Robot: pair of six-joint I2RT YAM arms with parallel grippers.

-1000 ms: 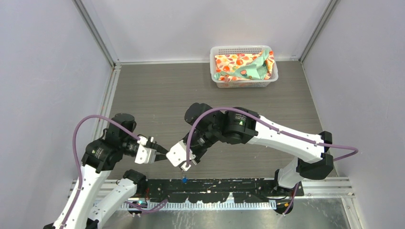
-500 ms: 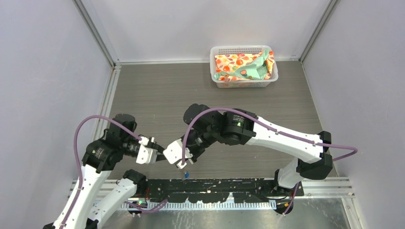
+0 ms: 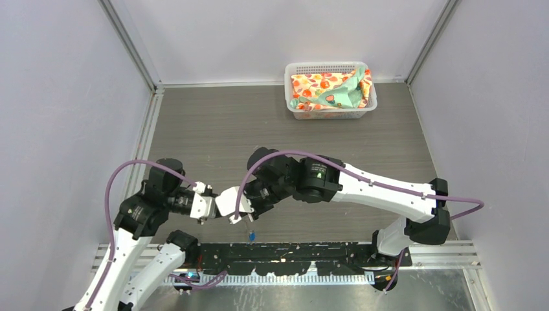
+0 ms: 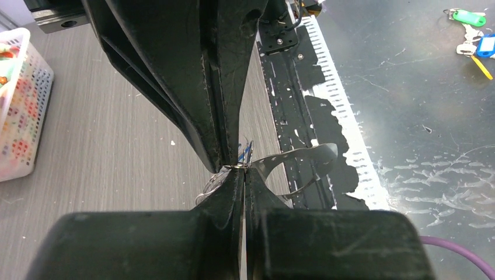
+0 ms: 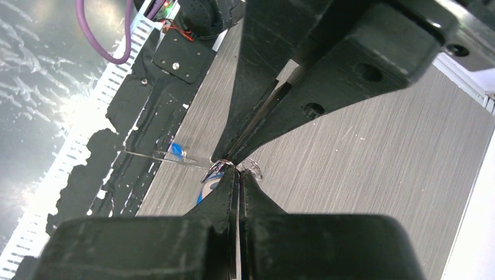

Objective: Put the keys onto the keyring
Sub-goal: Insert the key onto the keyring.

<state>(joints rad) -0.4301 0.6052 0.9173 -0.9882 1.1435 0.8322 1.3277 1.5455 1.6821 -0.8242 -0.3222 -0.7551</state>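
The table [image 3: 213,129] is matt grey wood-grain. On it, the basket [image 3: 330,114] is white perforated plastic, holding printed cloth [image 3: 324,87]. The keyring [image 4: 303,153] is shiny thin metal. The key [image 5: 177,149] has a blue plastic head.

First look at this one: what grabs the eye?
The left gripper and right gripper, both shut, meet tip to tip near the front of the table, pinching the thin keyring between them. A blue key shows just in front of them. Far back right, a white basket holds bright patterned cloth.
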